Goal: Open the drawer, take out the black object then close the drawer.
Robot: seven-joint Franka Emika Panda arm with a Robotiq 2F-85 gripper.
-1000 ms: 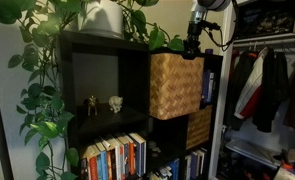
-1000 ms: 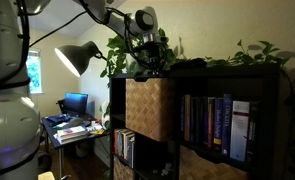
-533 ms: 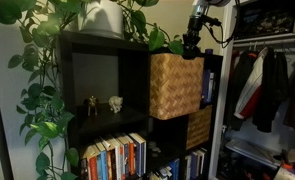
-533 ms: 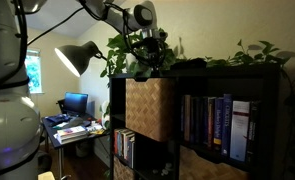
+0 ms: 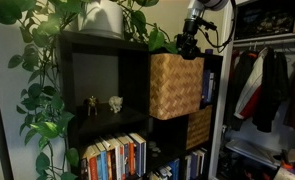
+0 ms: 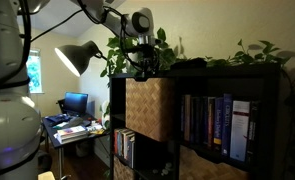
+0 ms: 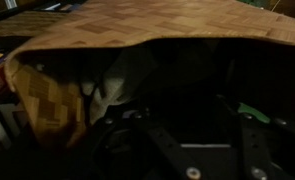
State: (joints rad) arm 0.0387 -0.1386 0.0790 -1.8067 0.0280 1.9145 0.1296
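The drawer (image 5: 175, 85) is a light tan woven basket that sticks out of its black shelf cubby in both exterior views; seen from the side it is the same basket (image 6: 150, 108). My gripper (image 5: 190, 47) hangs just above its open top at the front rim and also shows against the plant leaves (image 6: 142, 67). In the wrist view the gripper (image 7: 187, 125) looks down into the drawer (image 7: 137, 25), with dark fingers spread apart and nothing between them. The inside is very dark, so I cannot make out the black object; only a pale patch (image 7: 112, 92) shows.
A darker woven basket (image 5: 198, 127) sits in the cubby below. Two small figurines (image 5: 104, 102) stand in the open cubby beside the drawer, with books (image 5: 115, 157) under them. A leafy plant (image 5: 47, 70) drapes over the shelf. Clothes (image 5: 267, 85) hang beside it.
The gripper has shifted slightly sideways above the drawer's top rim and its jaws have spread apart. The drawer has not moved.
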